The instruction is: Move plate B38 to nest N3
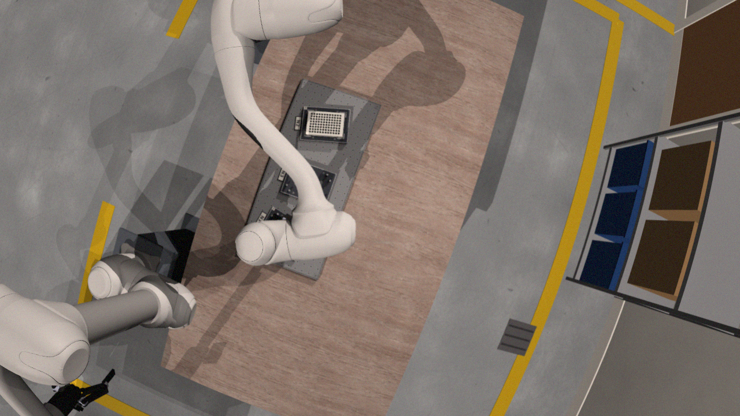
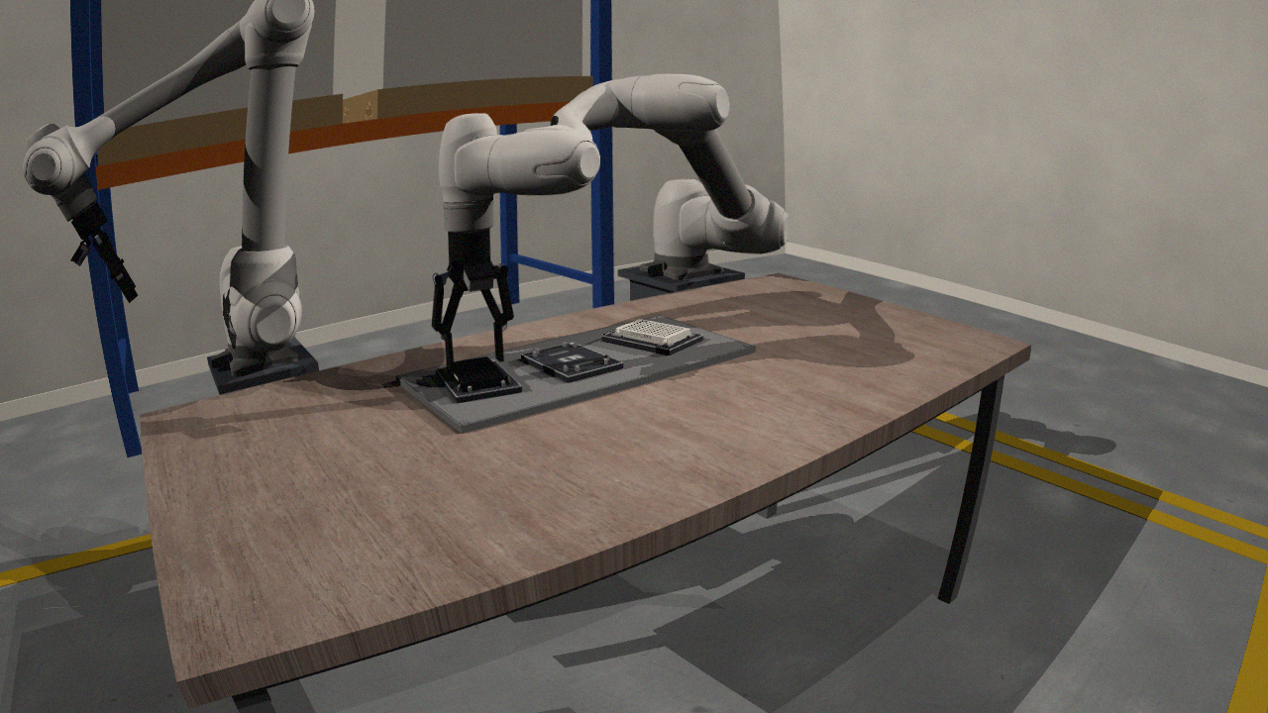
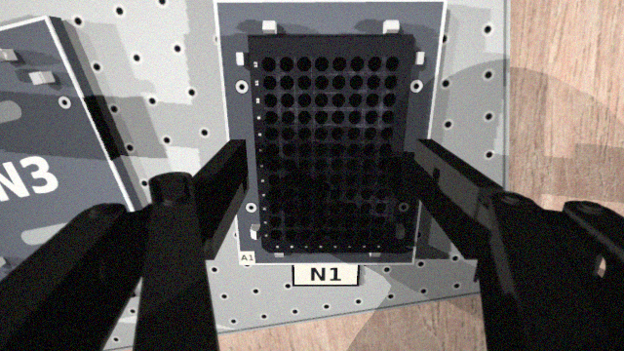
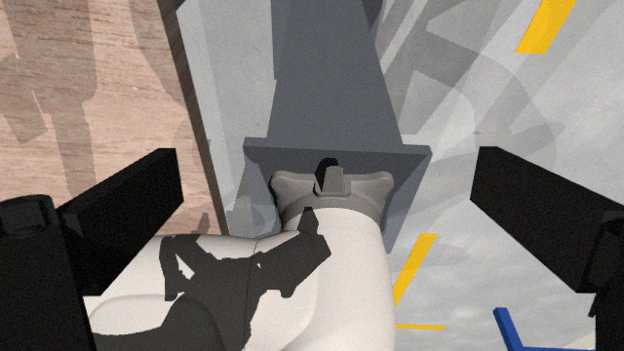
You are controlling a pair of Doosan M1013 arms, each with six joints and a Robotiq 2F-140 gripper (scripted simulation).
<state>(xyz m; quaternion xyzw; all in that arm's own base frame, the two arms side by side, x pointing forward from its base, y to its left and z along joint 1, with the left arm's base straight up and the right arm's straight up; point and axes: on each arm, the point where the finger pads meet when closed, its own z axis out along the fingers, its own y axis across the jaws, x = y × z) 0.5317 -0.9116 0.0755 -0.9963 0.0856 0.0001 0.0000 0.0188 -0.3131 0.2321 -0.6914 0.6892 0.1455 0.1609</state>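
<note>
Black plate B38 (image 3: 322, 97) (image 2: 478, 373) sits within the locators of nest N1 (image 3: 434, 29). Its small row marks are at the end by the N1 sign, where the nest's A1 corner mark shows. My left gripper (image 3: 330, 164) (image 2: 474, 358) is partly open, pointing down, one finger beside each long side of B38; contact cannot be told. Nest N3 (image 3: 29, 127) (image 2: 572, 363) (image 1: 325, 178) is empty; its A1 mark is not readable. White plate B83 (image 1: 325, 123) (image 2: 653, 332) sits on nest N2 (image 1: 347, 130). My right gripper (image 4: 327, 175) (image 2: 104, 277) is wide open and empty, off the table.
The grey perforated deck (image 2: 709, 349) (image 3: 478, 117) carries all three nests, with N3 between N1 and N2. It lies on the wooden table (image 1: 403, 207) (image 2: 576, 496). The left arm covers much of N1 and part of N3 in the top view. The right wrist view shows an arm base.
</note>
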